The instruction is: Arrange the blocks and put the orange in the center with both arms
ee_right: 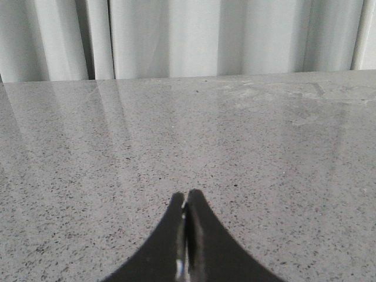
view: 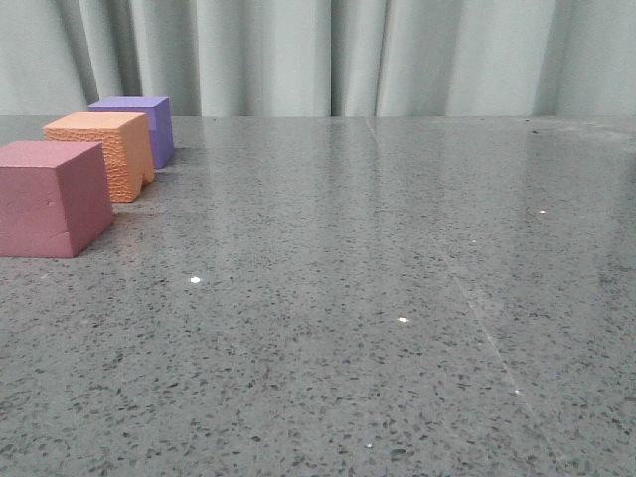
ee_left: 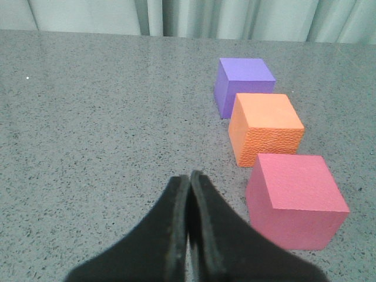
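Three foam cubes stand in a row at the far left of the grey table: the pink-red cube [view: 50, 197] nearest, the orange cube [view: 107, 151] in the middle, the purple cube [view: 139, 124] farthest. The left wrist view shows the same row: pink-red cube [ee_left: 296, 200], orange cube [ee_left: 265, 127], purple cube [ee_left: 243, 84]. My left gripper [ee_left: 189, 175] is shut and empty, beside the pink-red cube and apart from it. My right gripper [ee_right: 186, 195] is shut and empty over bare table. Neither gripper shows in the front view.
The speckled grey tabletop [view: 378, 298] stretches from the cubes to the right side. A pale pleated curtain [view: 348, 55] hangs behind the table's far edge.
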Controlling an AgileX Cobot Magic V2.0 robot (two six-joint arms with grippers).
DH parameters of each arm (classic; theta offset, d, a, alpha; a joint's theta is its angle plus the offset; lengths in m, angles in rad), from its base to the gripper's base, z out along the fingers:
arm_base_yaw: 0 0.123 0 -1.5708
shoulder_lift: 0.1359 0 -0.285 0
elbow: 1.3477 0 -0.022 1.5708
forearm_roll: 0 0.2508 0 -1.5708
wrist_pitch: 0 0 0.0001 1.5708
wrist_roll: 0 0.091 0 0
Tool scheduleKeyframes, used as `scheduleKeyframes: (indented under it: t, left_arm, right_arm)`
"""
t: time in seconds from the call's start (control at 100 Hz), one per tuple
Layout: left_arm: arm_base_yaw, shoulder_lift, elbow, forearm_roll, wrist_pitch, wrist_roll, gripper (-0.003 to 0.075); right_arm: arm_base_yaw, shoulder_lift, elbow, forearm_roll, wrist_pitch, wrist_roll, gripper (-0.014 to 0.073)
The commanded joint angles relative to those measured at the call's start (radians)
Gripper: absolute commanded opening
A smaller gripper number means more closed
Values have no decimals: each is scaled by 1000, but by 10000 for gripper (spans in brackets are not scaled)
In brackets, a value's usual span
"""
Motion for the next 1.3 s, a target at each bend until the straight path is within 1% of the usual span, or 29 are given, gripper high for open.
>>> scheduleKeyframes:
  t: [0.0, 0.09, 0.14, 0.21, 0.26, 0.34, 0.45, 0.52, 0.56, 0.66, 0.71, 0.79, 0.87, 0.94, 1.17, 1.29]
  left_arm:
    - [-4, 4, -29, 32, -55, 1, -19]
    - [-4, 1, -29, 36, -64, 8, -19]
    - [-4, -4, -29, 24, -77, 48, -19]
    - [-1, -26, -29, -60, -97, 174, -19]
    - [10, -45, -29, -136, -112, 299, -19]
    - [40, -77, -24, -238, -146, 429, -19]
    - [120, -129, 26, -333, -254, 557, -19]
    - [184, -164, 77, -421, -323, 628, -19]
    - [225, -185, 113, -490, -364, 673, -19]
    - [325, -234, 207, -686, -475, 844, -19]
    - [372, -257, 254, -767, -531, 890, -19]
    - [432, -294, 330, -778, -608, 893, -19]
    - [456, -327, 386, -757, -655, 890, -19]
    - [456, -364, 421, -735, -653, 890, -19]
    - [456, -488, 511, -733, -647, 889, -19]
    - [456, -546, 511, -733, -558, 870, -19]
  right_arm:
    - [-6, 12, -13, 5, -79, -7, -68]
    - [-6, 12, -13, 5, -79, -7, -68]
    - [-6, 12, -13, 5, -79, -7, -68]
    - [-6, 12, -13, 5, -79, -7, -68]
    - [-6, 12, -13, 5, -79, -7, -68]
    - [-6, 12, -13, 5, -79, -7, -68]
    - [-6, 12, -13, 5, -79, -7, -68]
    - [-6, 12, -13, 5, -79, -7, -68]
    - [-6, 12, -13, 5, -79, -7, -68]
    - [-6, 12, -13, 5, -79, -7, -68]
    - [-6, 12, -13, 5, -79, -7, -68]
    - [-6, 12, -13, 5, -79, -7, -68]
    - [-6, 12, -13, 5, -79, -7, -68]
    - [-6, 12, -13, 5, -79, -7, -68]
    - [-6, 12, -13, 5, -79, -7, -68]
    - [-6, 12, -13, 5, -79, -7, -68]
